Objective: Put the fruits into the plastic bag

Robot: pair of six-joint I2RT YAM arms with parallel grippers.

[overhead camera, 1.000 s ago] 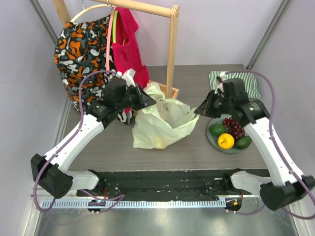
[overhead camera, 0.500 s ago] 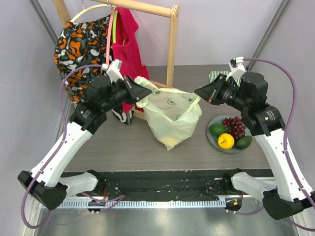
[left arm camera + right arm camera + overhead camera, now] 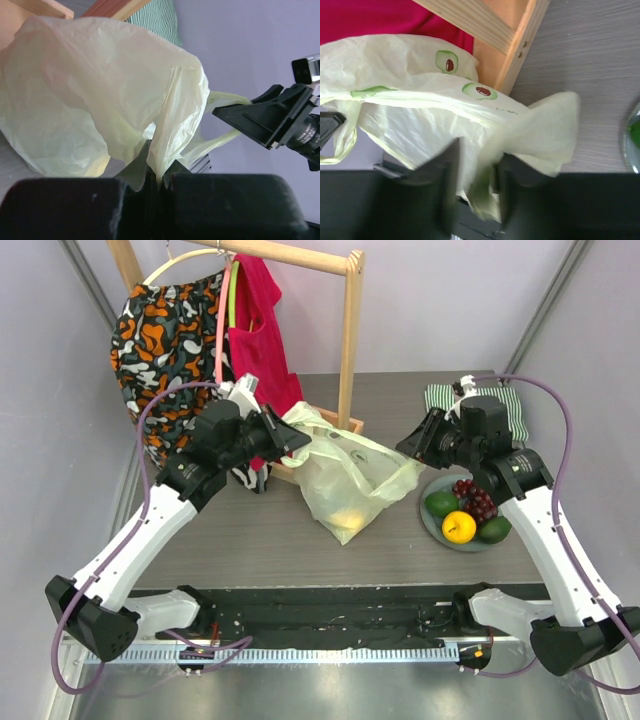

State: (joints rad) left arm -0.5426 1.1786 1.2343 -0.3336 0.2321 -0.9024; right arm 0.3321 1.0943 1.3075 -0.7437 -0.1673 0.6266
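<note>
lower now than before, the plastic bag [image 3: 345, 485] sags; left tool [image 3: 302, 440] is clamped on its rim, right tool [image 3: 407, 452] stands slightly parted around the opposite edge.

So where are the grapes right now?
In the top view the grapes are on the right side. They lie on the grey plate, just behind the citrus and beside the avocados.

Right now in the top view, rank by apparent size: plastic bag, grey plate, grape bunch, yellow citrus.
1. plastic bag, clearly largest
2. plate
3. grape bunch
4. citrus, only slightly smaller than the grapes, so that last order is unsure
</note>
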